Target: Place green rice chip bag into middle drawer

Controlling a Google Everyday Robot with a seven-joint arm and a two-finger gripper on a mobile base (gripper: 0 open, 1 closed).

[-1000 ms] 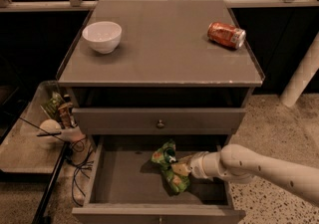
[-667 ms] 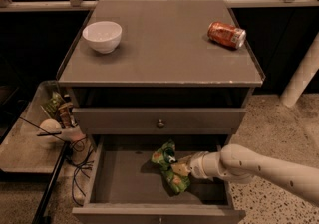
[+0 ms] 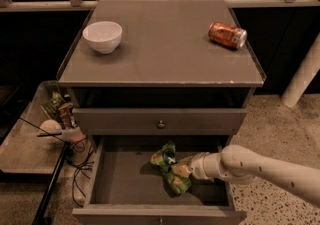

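The green rice chip bag (image 3: 171,170), crinkled and bright green, is inside the open middle drawer (image 3: 120,181), right of its centre and low over the grey floor. My gripper (image 3: 186,167) reaches in from the right on a white arm, and its tip is right against the bag's right end, partly hidden by the foil. I cannot tell whether the bag rests on the floor or hangs just above it.
A shut drawer panel with a round silver knob (image 3: 161,124) sits above the open drawer. On the cabinet top stand a white bowl (image 3: 102,36) and an orange-red soda can (image 3: 227,35). A low tray with clutter and cables (image 3: 55,124) is at the left.
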